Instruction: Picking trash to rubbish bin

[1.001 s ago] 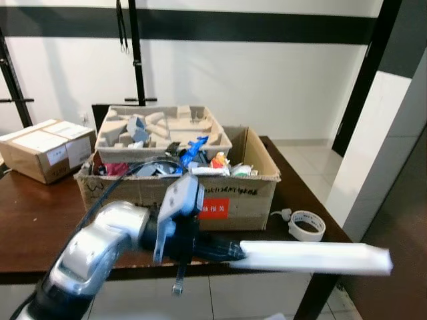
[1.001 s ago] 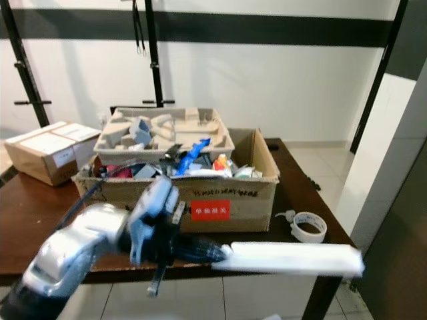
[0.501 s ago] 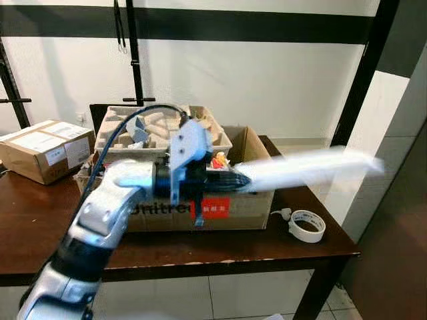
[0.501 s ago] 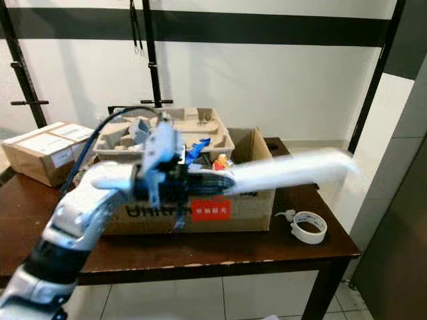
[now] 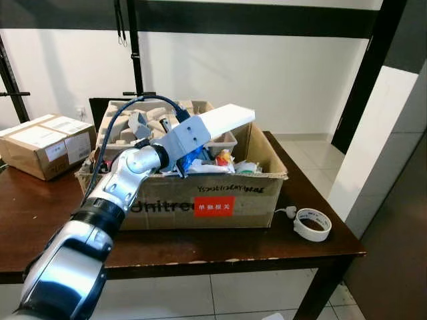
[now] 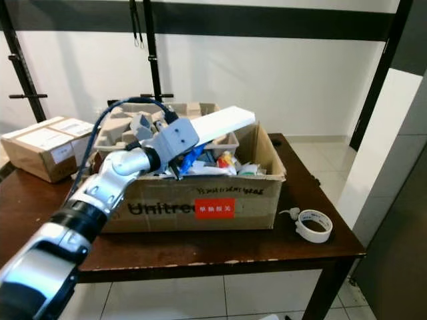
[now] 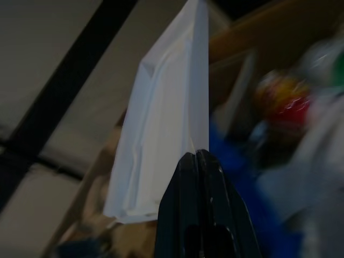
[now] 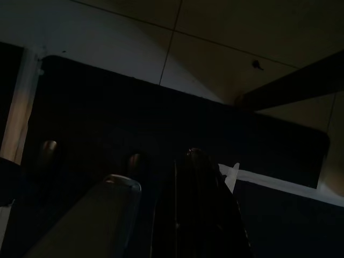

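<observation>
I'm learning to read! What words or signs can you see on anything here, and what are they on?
"Unitree", partly behind the left arm: printed on the front of the big cardboard box.
Red label on that box: white characters, too small to read.
Handwriting along the box's front top edge: too scrawled to read.
White stickers on the small cardboard box: too small to read.

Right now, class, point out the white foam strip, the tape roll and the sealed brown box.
white foam strip (image 5: 227, 121), left eye view, flat top face.
tape roll (image 5: 313, 224), left eye view, rim.
sealed brown box (image 5: 44, 145), left eye view, top face.
</observation>
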{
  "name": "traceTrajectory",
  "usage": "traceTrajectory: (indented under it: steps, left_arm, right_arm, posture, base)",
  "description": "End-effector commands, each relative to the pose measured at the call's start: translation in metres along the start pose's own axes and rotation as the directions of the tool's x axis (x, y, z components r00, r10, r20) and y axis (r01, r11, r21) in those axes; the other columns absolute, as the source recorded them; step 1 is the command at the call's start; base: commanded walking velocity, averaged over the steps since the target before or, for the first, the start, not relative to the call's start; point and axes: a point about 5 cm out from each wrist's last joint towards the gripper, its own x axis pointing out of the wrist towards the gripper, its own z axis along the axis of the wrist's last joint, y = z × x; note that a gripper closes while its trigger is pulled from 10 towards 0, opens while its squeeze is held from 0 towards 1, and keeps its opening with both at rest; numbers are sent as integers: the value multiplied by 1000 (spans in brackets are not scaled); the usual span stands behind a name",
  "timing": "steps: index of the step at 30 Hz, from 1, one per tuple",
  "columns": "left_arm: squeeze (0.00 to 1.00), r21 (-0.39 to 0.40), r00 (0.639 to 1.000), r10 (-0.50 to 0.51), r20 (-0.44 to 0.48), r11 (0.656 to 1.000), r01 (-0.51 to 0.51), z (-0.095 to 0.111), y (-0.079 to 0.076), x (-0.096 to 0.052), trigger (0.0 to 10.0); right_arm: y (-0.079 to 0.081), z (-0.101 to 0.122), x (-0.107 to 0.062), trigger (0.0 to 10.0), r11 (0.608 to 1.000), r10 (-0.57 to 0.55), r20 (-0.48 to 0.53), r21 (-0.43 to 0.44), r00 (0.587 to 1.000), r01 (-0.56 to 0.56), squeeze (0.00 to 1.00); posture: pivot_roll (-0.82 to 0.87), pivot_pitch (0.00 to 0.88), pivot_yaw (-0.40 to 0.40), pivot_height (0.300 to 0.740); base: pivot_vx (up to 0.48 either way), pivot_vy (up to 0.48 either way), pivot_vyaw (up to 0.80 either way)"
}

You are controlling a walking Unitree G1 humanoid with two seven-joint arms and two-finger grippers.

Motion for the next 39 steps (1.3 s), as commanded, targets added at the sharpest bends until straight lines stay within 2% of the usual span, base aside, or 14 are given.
traceTrajectory:
  steps: [1, 8, 16, 18, 21, 23, 31, 32, 33, 34, 35, 36, 37, 39]
  left_arm:
    - [0, 53, 1000, 23, -3, 998, -23, 1, 4, 2, 10000]
    - [0, 134, 978, 166, -129, 980, -149, -16, 28, -3, 10000]
    - [0, 149, 981, 141, -133, 981, -121, -17, 25, 0, 10000]
    - [1000, 131, 981, 150, -122, 982, -134, -16, 25, 1, 10000]
    - [1000, 137, 979, 176, -101, 977, -161, -12, 27, 2, 10000]
    - [0, 134, 979, 189, -81, 975, -178, -9, 29, 3, 10000]
    - [0, 125, 975, 221, -16, 968, -217, 0, 35, 3, 10000]
    - [0, 24, 970, 244, 12, 969, -244, 5, 41, 3, 10000]
    - [0, 24, 970, 244, 12, 969, -244, 5, 41, 3, 10000]
    - [0, -108, 967, 253, 37, 963, -248, 10, 46, 3, 10000]
    - [0, -367, 967, 225, 121, 915, -167, 18, 50, 5, 10000]
    - [0, -367, 967, 225, 121, 915, -167, 18, 50, 5, 10000]
    - [0, -461, 946, 5, 326, 874, 154, 30, 31, 7, 10000]
    - [0, -453, 916, -68, 395, 853, 259, 34, 23, 7, 10000]
  right_arm:
    - [2, -5, -1, 10000, 1000, 5, -17, 2, 1000, -5, 0]
    - [1, -7, -2, 10000, 1000, 2, -18, 3, 1000, -2, 0]
    - [1, -7, -2, 10000, 1000, -1, -16, 4, 1000, 1, 0]
    - [1, -7, -2, 10000, 1000, -2, -16, 5, 1000, 2, 0]
    - [1, -7, -2, 10000, 1000, -3, -16, 8, 1000, 3, 0]
    - [2, -7, -2, 10000, 1000, -4, -17, 9, 1000, 4, 0]
    - [2, -7, -2, 10000, 1000, -3, -16, 9, 1000, 3, 0]
    - [2, -6, -2, 10000, 1000, -4, -15, 9, 1000, 4, 0]
    - [2, -6, -2, 10000, 1000, -4, -15, 9, 1000, 4, 0]
    - [2, -6, -2, 10000, 1000, -5, -13, 10, 1000, 5, 0]
    - [1, -5, -1, 10000, 1000, -7, -11, 13, 1000, 7, 0]
    - [1, -5, -1, 10000, 1000, -7, -11, 13, 1000, 7, 0]
    - [1, -6, -2, 10000, 1000, -7, -11, 13, 1000, 7, 0]
    - [1, -6, -2, 10000, 1000, -7, -12, 12, 1000, 7, 0]
  posture:
    - [-3, 71, -20, 740]
    - [-4, 79, -18, 740]
    - [-6, 83, -15, 740]
    - [-6, 85, -14, 740]
    - [-6, 85, -13, 740]
    - [-6, 85, -13, 740]
    - [-4, 84, -14, 740]
    - [-7, 83, -12, 740]
    - [-7, 83, -12, 740]
    - [-7, 82, -11, 740]
    - [-7, 82, -11, 740]
    - [-7, 82, -11, 740]
    - [-3, 79, -14, 740]
    - [0, 77, -16, 740]
  base:
    - [0, 0, 0]
    - [0, 0, 0]
    - [0, 0, 0]
    - [0, 0, 0]
    - [0, 0, 0]
    - [0, 0, 0]
    - [0, 0, 0]
    - [0, 0, 0]
    - [0, 0, 0]
    - [0, 0, 0]
    - [0, 0, 0]
    - [0, 0, 0]
    - [0, 0, 0]
    - [0, 0, 0]
